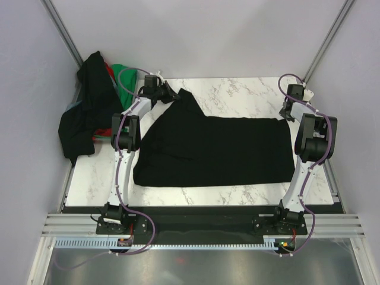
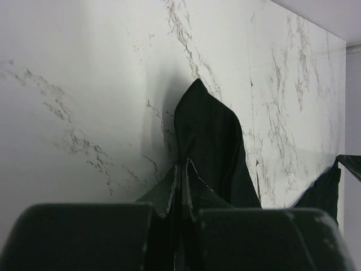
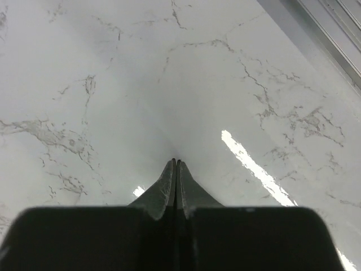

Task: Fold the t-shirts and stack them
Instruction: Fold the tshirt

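A black t-shirt lies spread across the marble table. Its far left corner is pulled up into a peak. My left gripper is at that corner, shut on the black cloth, which runs between the fingertips in the left wrist view. My right gripper is near the shirt's far right corner. In the right wrist view it is shut and empty over bare marble, with no cloth in sight.
A heap of other t-shirts, black with green and red showing, hangs over the table's far left edge. Grey walls close in on both sides. A metal rail runs beside the right gripper.
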Tool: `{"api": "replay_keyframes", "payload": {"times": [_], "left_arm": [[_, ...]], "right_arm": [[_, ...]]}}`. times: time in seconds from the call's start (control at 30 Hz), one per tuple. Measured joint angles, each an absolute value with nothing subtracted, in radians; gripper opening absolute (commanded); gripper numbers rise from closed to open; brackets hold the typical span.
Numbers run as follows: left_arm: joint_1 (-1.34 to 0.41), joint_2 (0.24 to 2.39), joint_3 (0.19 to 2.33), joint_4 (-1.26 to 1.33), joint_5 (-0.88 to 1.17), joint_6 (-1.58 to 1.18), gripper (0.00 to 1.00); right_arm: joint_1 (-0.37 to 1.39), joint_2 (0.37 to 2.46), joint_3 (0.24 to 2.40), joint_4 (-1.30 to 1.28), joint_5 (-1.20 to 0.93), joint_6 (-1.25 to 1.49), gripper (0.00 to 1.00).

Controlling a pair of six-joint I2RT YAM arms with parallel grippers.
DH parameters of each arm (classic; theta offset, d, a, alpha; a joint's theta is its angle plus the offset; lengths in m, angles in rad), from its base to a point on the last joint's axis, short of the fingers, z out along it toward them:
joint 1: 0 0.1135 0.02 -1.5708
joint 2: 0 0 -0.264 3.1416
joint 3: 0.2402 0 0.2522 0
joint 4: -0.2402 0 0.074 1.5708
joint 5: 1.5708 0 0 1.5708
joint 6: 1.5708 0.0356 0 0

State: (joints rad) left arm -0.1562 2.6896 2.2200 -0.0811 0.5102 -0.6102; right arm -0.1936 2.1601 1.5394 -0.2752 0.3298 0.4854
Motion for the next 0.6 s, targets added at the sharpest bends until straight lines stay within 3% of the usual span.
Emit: {"api": "replay_keyframes", "payload": {"times": [0.37, 0.6], "left_arm": [[-0.156, 2.6, 2.181, -0.216, 0.456, -0.639, 0.02], [-0.154, 2.324, 2.102, -0.303, 0.445, -0.639, 0.02]], "right_arm": [[-0.149, 2.038, 1.446, -0.312, 0.275, 0.497, 0.0], [-0.14, 1.793, 1.359, -0.322, 0.215, 0.513, 0.0]]}}
